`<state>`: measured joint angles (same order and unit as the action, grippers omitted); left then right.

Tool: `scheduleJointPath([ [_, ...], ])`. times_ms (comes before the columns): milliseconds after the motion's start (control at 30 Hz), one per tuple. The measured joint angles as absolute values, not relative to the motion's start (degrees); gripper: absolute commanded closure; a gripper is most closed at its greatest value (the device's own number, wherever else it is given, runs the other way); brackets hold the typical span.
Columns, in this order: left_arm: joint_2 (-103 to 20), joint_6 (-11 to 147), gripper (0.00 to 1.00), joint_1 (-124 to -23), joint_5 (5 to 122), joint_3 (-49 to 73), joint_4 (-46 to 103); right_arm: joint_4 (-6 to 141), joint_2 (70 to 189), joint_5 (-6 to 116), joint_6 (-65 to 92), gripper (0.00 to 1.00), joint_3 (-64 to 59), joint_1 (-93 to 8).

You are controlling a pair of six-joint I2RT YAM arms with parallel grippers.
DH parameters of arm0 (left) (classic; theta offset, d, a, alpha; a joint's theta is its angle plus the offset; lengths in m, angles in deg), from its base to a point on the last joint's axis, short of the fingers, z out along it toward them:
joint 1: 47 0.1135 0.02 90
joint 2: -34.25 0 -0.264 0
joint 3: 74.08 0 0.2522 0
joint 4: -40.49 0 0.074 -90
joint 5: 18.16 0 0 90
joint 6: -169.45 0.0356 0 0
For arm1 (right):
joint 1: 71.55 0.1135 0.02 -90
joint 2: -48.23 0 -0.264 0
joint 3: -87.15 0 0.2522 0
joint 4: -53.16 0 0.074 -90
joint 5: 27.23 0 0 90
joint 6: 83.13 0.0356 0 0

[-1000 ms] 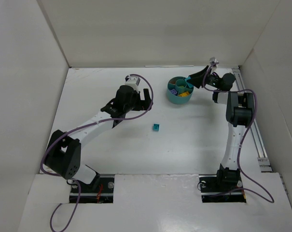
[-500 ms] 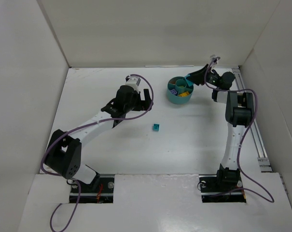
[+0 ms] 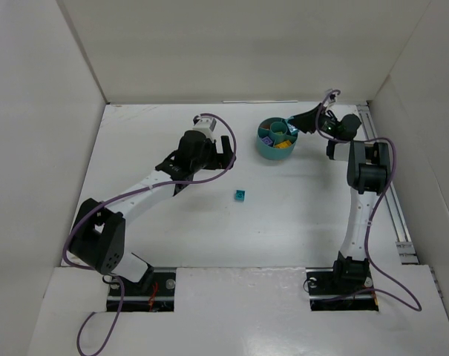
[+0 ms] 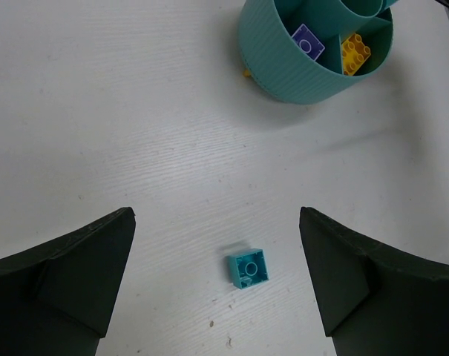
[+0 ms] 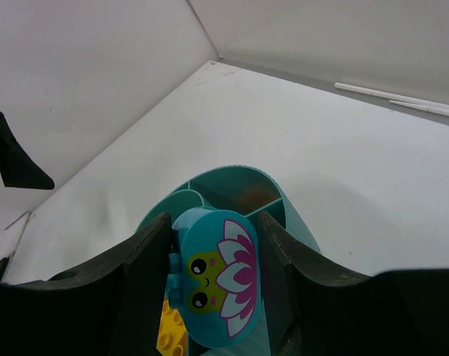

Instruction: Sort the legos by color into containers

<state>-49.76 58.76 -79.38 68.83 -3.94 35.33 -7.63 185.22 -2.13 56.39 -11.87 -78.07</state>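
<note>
The round teal tub (image 3: 277, 138) stands at the back of the table, divided into wedges. A purple brick (image 4: 307, 41) and a yellow brick (image 4: 355, 52) lie in separate wedges. My right gripper (image 3: 293, 122) hangs over the tub's right rim (image 5: 239, 178), shut on a teal oval lego (image 5: 217, 285) printed with a frog and a lotus. A small teal brick (image 3: 240, 195) lies alone mid-table, studs down. My left gripper (image 3: 209, 159) hovers to its left, above the table. In the left wrist view the gripper (image 4: 217, 215) is wide open, with the brick (image 4: 248, 268) on the table between its fingers.
A tiny yellow bit (image 4: 246, 73) lies on the table against the tub's outer wall. White walls close the table in on the left, back and right. A metal rail (image 3: 393, 200) runs along the right edge beside the right arm.
The right wrist has shifted slightly at the tub's rim, still holding the frog piece. The left arm and the teal brick have not moved.
</note>
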Motion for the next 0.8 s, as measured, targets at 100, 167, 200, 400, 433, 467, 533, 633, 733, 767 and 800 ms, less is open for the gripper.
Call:
scheduleJointPath([
  [100,-49.8,58.8,0.10,-79.4,68.8,-3.8,35.3,-7.7,185.4,-1.8,56.4,0.46,-11.6,-78.4],
  [167,-50.0,58.8,0.10,-79.4,68.8,-3.5,35.3,-7.8,185.4,-1.5,56.4,0.43,-11.5,-78.6],
  [200,-50.1,58.8,0.10,-79.4,68.8,-3.4,35.3,-7.8,185.4,-1.5,56.4,0.40,-11.3,-78.6],
  [400,-50.5,58.8,0.10,-79.4,68.8,-3.2,35.4,-7.7,185.4,-1.5,56.0,0.13,-9.9,-78.6],
  [433,-50.5,58.8,0.10,-79.4,68.8,-3.2,35.4,-7.6,185.4,-1.4,56.1,0.01,-9.7,-78.6],
  [467,-50.5,58.8,0.10,-79.4,68.8,-3.2,35.5,-7.6,185.4,-1.5,55.9,0.00,-9.4,-78.6],
  [533,-50.5,58.8,0.10,-79.4,68.8,-3.2,35.5,-7.7,185.4,-1.4,55.5,0.00,-8.7,-78.6],
  [633,-50.5,58.8,0.10,-79.4,68.8,-3.2,35.5,-7.6,185.4,-1.5,55.3,0.00,-7.5,-78.6],
  [733,-50.5,58.8,0.10,-79.4,68.7,-3.2,35.5,-7.6,185.2,-1.4,55.0,0.00,-7.1,-78.6],
  [767,-50.5,58.8,0.10,-79.4,68.6,-3.2,35.5,-7.5,185.0,-1.4,54.9,0.00,-7.1,-78.6],
  [800,-50.5,58.8,0.10,-79.4,68.6,-3.2,35.5,-7.5,184.7,-1.4,54.8,0.00,-6.9,-78.6],
])
